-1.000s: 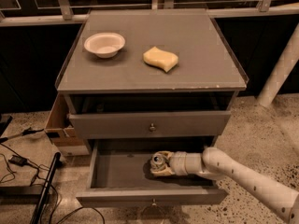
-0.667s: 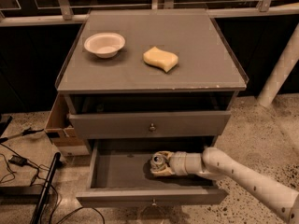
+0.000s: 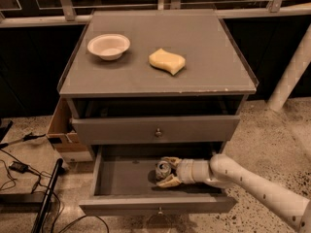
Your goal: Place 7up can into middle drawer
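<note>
Low centre of frame, inside the open middle drawer (image 3: 146, 206): gripper (image 3: 164, 172), fingers open either side of the 7up can (image 3: 162, 168). Can sits upright w/ shiny top showing, at the drawer's right half. White arm (image 3: 252, 188) runs off to lower right. Above, shut upper drawer (image 3: 121, 129). On cabinet top (image 3: 204, 57): yellow sponge (image 3: 167, 61) centre, white bowl (image 3: 109, 45) upper left.

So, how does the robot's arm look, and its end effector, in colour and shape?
The arm is a smooth, rounded white tube with small dark dots along it. Near the wrist it meets a short whitish cylinder. The end effector, inside the open middle drawer at the 7up can, has two pale yellowish fingers. No cables show.
</note>
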`<state>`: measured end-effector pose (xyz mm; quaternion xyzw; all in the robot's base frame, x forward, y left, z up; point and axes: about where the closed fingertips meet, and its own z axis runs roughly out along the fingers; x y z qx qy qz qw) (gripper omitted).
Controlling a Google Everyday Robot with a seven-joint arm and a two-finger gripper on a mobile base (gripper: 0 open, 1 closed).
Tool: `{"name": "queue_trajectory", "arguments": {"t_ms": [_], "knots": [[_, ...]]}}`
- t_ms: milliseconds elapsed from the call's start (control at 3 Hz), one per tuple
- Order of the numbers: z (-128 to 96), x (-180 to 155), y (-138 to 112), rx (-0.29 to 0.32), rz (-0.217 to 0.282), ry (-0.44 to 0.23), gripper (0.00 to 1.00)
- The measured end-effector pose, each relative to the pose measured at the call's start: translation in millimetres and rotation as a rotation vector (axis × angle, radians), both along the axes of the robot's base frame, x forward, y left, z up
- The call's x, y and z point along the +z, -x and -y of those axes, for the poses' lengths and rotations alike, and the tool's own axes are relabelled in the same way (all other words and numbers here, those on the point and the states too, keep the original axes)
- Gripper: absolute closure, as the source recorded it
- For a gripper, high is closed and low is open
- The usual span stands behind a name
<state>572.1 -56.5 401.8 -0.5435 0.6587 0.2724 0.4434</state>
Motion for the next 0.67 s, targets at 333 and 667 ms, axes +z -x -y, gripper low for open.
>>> {"name": "queue_trajectory", "arguments": {"t_ms": [333,667], "knots": [[-0.1,0.0,0.0,0.0,0.0,0.0,0.0],[-0.1,0.0,0.0,0.0,0.0,0.0,0.0]]}}
